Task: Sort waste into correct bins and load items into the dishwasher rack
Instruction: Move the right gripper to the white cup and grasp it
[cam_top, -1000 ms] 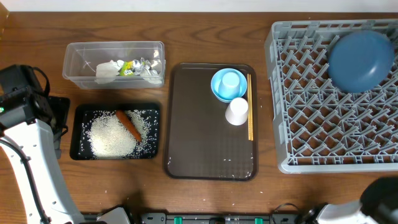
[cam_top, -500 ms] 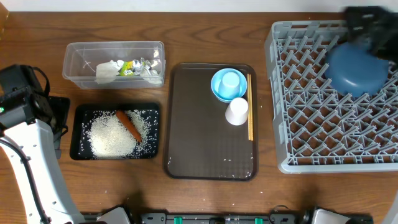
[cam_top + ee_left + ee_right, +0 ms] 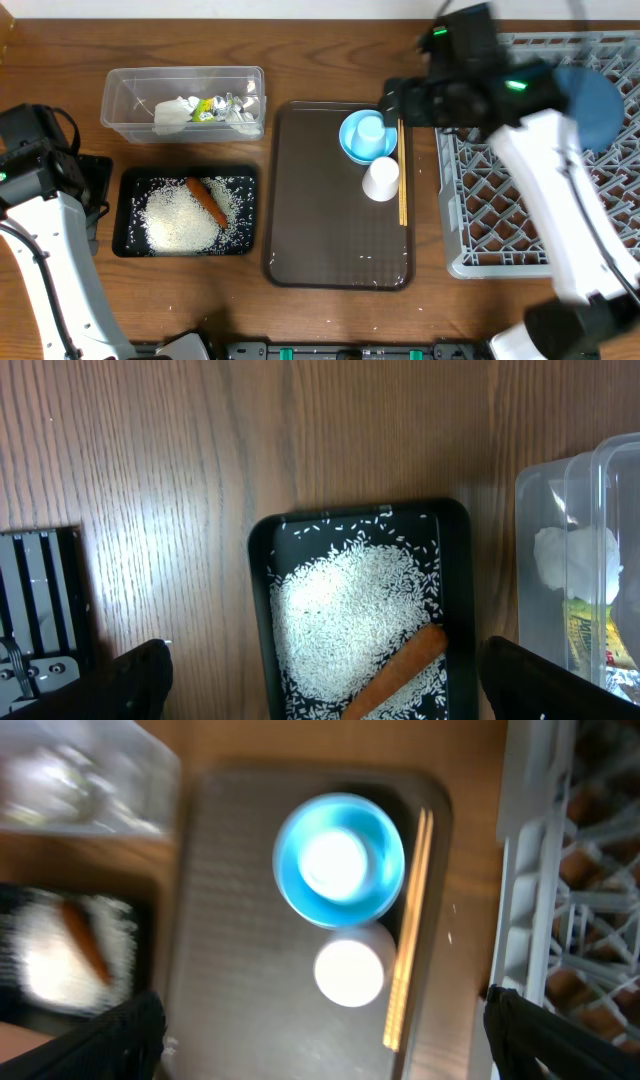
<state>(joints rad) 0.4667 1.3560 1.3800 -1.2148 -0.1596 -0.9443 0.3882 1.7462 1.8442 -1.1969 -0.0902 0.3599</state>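
Waste: sorted already, judging by how it lies. At far left, left arm (image 3: 35,165) parked beside the black tray (image 3: 117,215), same spot as a second ago. Left jaws spread wide and empty, hanging above white rice (image 3: 350,610) and carrot (image 3: 395,675) in that tray. Just behind, clear tub (image 3: 183,70) holding crumpled napkin (image 3: 172,113) and foil wrappers (image 3: 215,108). No stray scraps seen on the bench (image 3: 60,60).

Mid-scene, brown serving tray (image 3: 320,230) carrying what is left to load: light blue bowl (image 3: 350,140), white cup (image 3: 380,180) just in front and seemingly touching it, chopsticks (image 3: 403,185) along the tray's right edge, just beside both. All unmoved over the last second.

Then the change: right arm (image 3: 470,75), barely in the overhead view a second ago and over the rack's far corner by the plate half a second ago, now swung left to the tray's right edge, next to the bowl. Blurred wrist view, so likely mid-sweep. Right jaws spread wide, nothing between them, bowl and cup centred below.

At far right, dishwasher rack (image 3: 475,225) with dark blue plate (image 3: 603,100) resting in its far corner, partly hidden by the arm, shifted slightly toward the front left since a second ago. Reads as plate done, bowl or cup next; descent and grip not yet begun.
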